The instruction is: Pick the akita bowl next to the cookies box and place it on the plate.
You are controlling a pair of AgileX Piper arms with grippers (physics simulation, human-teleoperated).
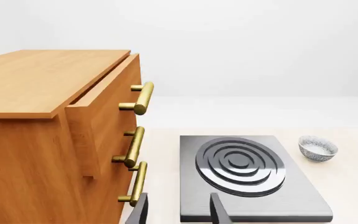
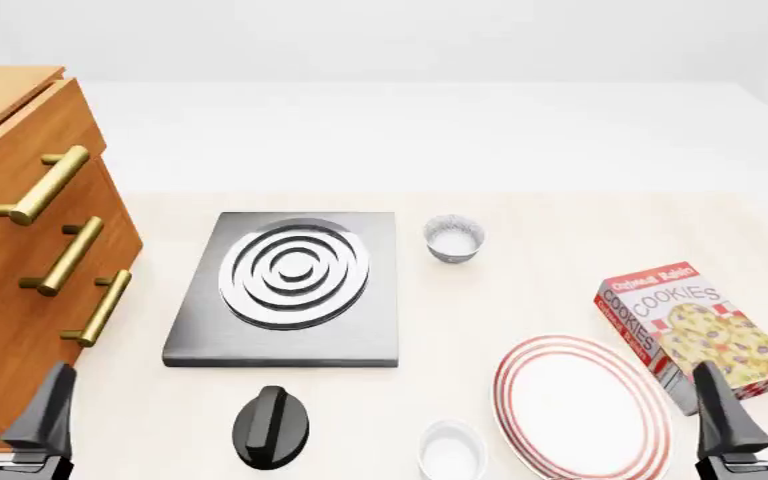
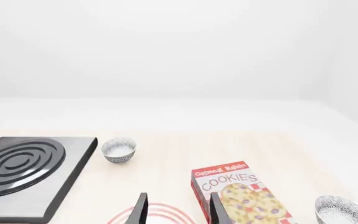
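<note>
Showing a pale tabletop (image 2: 544, 290) from the arms' side, the front view has both grippers at the near edge. The left gripper (image 2: 8, 405) sits at the near left, the right gripper (image 2: 752, 400) at the near right; each has its jaws spread apart and holds nothing.

Nearest along the front lie a black knob (image 2: 272, 426), then a plain white cup (image 2: 452, 450) to its right, then the plate (image 2: 584, 408), white with red rings, just right of the cup. Right of the plate and slightly farther stands the cookies box (image 2: 691, 325), its near corner partly hidden behind the right gripper.

The akita bowl (image 3: 345, 210), speckled grey and white, appears only in the right wrist view, sitting upright on the table just right of the cookies box, apart from it.

Farther back, left of centre, lies a dark stove plate (image 2: 291, 290) with concentric rings. A twin speckled bowl (image 2: 454, 239) stands upright near its far right corner. Along the left edge rises a wooden drawer cabinet (image 2: 24, 260) with brass handles (image 2: 44, 185), its top drawer slightly open in the left wrist view
</note>
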